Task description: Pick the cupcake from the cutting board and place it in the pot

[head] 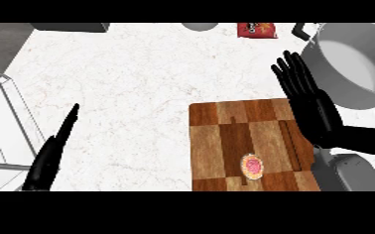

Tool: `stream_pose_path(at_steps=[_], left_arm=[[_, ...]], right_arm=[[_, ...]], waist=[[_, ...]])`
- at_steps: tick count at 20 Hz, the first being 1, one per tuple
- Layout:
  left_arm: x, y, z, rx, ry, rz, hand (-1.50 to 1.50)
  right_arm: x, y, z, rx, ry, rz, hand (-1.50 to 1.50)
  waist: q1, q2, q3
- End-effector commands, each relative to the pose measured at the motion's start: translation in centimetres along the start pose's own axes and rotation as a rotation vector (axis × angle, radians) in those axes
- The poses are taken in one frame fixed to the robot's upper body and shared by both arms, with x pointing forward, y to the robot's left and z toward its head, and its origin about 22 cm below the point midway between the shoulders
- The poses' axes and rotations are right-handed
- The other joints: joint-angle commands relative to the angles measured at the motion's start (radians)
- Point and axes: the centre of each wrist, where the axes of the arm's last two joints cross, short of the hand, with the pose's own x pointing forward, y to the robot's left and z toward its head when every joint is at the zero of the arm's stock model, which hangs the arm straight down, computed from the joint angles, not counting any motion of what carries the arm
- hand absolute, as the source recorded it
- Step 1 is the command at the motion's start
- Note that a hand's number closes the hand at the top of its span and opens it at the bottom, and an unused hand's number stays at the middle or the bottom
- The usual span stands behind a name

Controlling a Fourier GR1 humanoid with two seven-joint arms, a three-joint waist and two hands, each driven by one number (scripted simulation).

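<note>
A small cupcake with pink topping sits near the front of the wooden cutting board at the lower right of the counter. The grey pot stands at the right edge, beyond the board, only partly in view. My right hand hovers open over the board's right side, fingers straight and pointing away, between the cupcake and the pot. My left hand shows edge-on at the lower left, fingers straight, far from the board. Neither hand holds anything.
A red snack bag lies at the back of the white marble counter. A grey round object sits at the back edge. A metal rack edge runs along the left side.
</note>
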Motion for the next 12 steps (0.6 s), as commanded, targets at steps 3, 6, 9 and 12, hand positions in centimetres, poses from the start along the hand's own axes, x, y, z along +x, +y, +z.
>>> stream_pose_path(at_steps=[3, 6, 9, 12], left_arm=[[4.3, -0.1, -3.4, 0.089, -0.093, 0.199, 0.00], [9.4, 0.3, -6.1, 0.154, -0.168, 0.400, 0.00], [10.0, 0.3, -6.6, 0.113, -0.112, 0.444, 0.00], [10.9, 3.7, -6.1, 0.141, -0.113, 0.438, 0.00]], right_arm=[[0.3, -2.8, -1.7, 0.120, 0.001, 0.112, 1.50], [1.0, -5.5, -3.2, 0.195, 0.001, 0.199, 1.50], [-0.9, -7.3, -0.7, 0.160, 0.034, 0.566, -1.50], [-4.1, -9.1, 2.3, 0.189, -0.089, 0.446, -1.50]], waist=[[-0.004, 0.008, 0.018], [0.012, 0.018, 0.020], [-0.009, 0.017, 0.019], [-0.010, 0.010, 0.019]])
